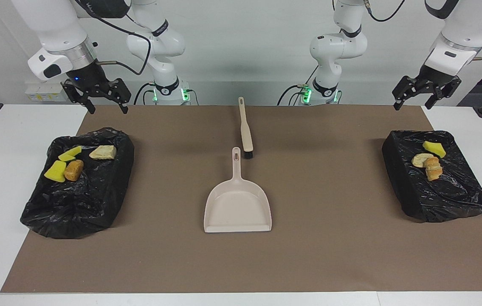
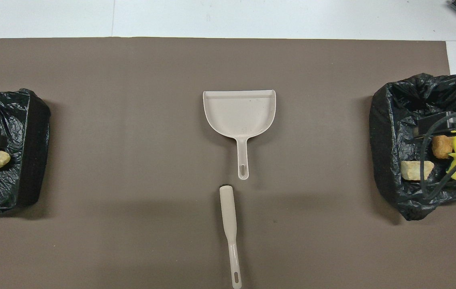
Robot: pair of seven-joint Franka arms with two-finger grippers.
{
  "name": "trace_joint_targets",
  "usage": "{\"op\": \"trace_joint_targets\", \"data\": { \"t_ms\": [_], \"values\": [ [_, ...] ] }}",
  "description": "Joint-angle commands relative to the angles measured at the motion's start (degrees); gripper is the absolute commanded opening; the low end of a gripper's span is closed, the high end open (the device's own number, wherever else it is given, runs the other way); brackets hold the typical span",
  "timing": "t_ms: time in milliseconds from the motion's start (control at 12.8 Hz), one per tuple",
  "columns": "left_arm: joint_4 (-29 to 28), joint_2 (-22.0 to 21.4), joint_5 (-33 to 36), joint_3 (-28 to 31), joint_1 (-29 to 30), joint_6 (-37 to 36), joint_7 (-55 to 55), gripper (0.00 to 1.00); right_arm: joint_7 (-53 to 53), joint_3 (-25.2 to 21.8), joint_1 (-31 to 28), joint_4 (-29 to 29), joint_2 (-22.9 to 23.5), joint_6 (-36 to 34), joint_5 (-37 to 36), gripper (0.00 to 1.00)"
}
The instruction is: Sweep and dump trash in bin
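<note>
Two bins lined with black bags hold the trash. The bin (image 1: 75,199) at the right arm's end holds yellow sponge chunks (image 1: 55,171), a brown lump (image 1: 74,170) and a tan lump (image 1: 103,152). The bin (image 1: 444,191) at the left arm's end holds a yellow chunk (image 1: 434,148) and bread-like lumps (image 1: 433,168). My right gripper (image 1: 109,109) hangs open and empty, high over its bin. My left gripper (image 1: 412,104) is open and empty, raised over its bin. The overhead view shows both bins (image 2: 15,160) (image 2: 388,132), each partly covered by a gripper.
A beige dustpan (image 1: 237,206) (image 2: 239,112) lies on the middle of the brown mat (image 1: 330,238), handle toward the robots. A beige brush (image 1: 245,127) (image 2: 228,224) lies in line with it, nearer to the robots, its bristle end by the pan's handle.
</note>
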Motion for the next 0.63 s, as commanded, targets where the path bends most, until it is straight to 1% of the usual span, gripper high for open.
{"op": "trace_joint_targets", "data": {
  "t_ms": [0, 78, 391, 548],
  "values": [
    [0.4, 0.0, 0.3, -1.3, -0.4, -1.8, -0.2, 1.0, 0.2, 0.2, -0.7, -0.8, -0.9, -0.4, -0.1, 1.0],
    [0.4, 0.0, 0.4, -3.1, 0.6, -1.7, -0.2, 1.0, 0.3, 0.2, -0.7, -0.7, -0.9, -0.3, -0.1, 1.0],
    [0.0, -0.3, 0.3, -3.2, 0.9, -2.1, 0.3, 1.0, 0.3, 0.3, -0.4, -0.7, -0.8, 0.5, -0.2, 1.0],
    [1.5, -0.2, 0.1, -2.6, 0.8, -2.3, 0.3, 1.0, 0.2, 0.2, -0.6, -0.6, -0.8, 0.4, -0.6, 1.0]
  ]
}}
